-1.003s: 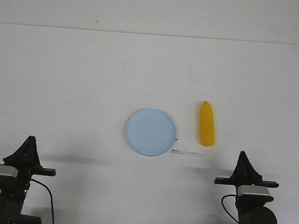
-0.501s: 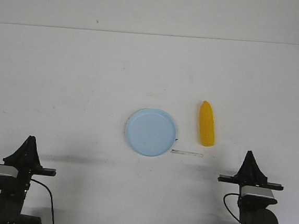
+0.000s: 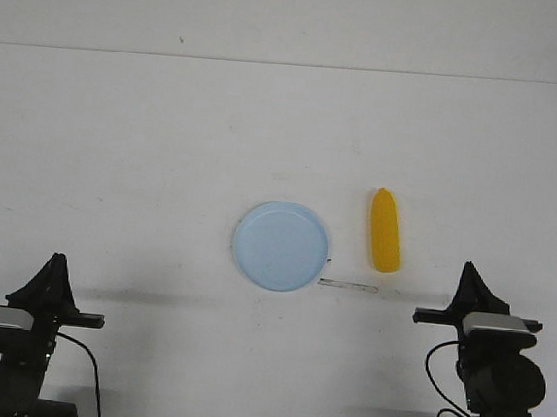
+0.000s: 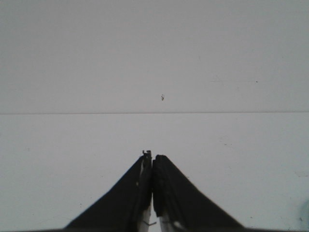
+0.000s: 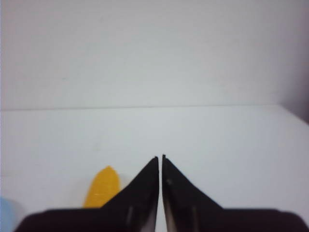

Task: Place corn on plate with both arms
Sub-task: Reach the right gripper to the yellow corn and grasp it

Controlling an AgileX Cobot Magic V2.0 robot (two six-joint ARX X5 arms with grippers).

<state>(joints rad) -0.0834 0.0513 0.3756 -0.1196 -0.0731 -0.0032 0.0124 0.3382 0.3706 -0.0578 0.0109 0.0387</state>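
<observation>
The right gripper (image 3: 468, 274) has shifted toward the table's right edge — jaws closed, like the left gripper (image 3: 56, 265); the corn (image 3: 385, 231) lies front-to-back, tip pointing away.

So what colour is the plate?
Pale light blue, plain with no pattern; the plate shows best in the front view.

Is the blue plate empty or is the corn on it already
Empty. The plate shows bare blue; the corn lies on the table beside it, apart.
</observation>
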